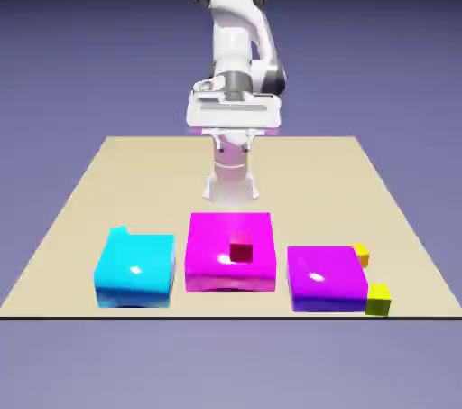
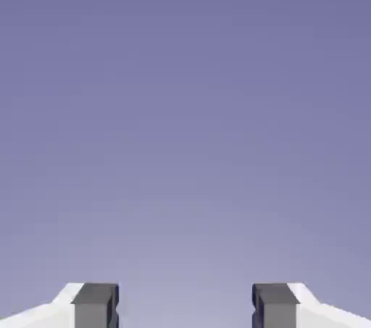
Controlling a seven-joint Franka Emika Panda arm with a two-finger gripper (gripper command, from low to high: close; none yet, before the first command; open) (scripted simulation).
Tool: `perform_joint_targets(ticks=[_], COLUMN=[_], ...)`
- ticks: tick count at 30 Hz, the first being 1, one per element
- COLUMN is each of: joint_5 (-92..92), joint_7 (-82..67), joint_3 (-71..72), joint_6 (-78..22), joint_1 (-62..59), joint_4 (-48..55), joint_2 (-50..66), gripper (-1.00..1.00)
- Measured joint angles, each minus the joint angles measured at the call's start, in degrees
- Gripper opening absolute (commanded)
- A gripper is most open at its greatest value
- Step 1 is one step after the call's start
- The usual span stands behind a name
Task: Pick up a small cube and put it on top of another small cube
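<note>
At the lower left of the exterior view, a small blue cube [image 1: 118,232] peeks out by the big blue block [image 1: 135,269]. In the lower middle, a red cube [image 1: 241,247] shows against the pink block [image 1: 207,240]. The gripper [image 1: 234,147] is up high, its fingers [image 2: 95,306] wide apart. At the lower right, by the purple block [image 1: 326,278], are an orange cube [image 1: 361,255] and a yellow cube [image 1: 378,300].

the cyan block [image 1: 135,269], magenta block [image 1: 217,236] and purple block [image 1: 327,276] look smooth and glossy.

Crimson cube [image 1: 241,247] atop magenta block [image 1: 209,249], cyan cube [image 1: 119,231] by cyan block [image 1: 135,270], orange [image 1: 362,255] and yellow cubes [image 1: 378,300] beside purple block [image 1: 326,279]
</note>
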Motion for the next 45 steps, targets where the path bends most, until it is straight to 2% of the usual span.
perform_joint_targets(ticks=[24,29,30,32,36,38,45], joint_5=[-21.1,-25.9,-26.6,-26.6,-21.7,-24.2,-13.7], joint_7=[-32.4,-28.8,-28.3,-28.3,-32.0,-35.1,-27.0], joint_3=[10.4,6.6,6.1,6.1,9.9,11.7,-0.5], joint_6=[-29.8,-22.8,-21.7,-21.7,-28.8,-29.2,-43.1], joint_1=[33.0,34.9,35.1,35.1,33.2,35.3,19.2], joint_4=[26.8,27.9,28.0,28.0,27.0,29.8,27.1], joint_2=[49.2,57.5,58.7,58.7,50.5,48.9,34.4], gripper=[0.00,0.00,-1.00,-1.00,-1.00,-1.00,-1.00])
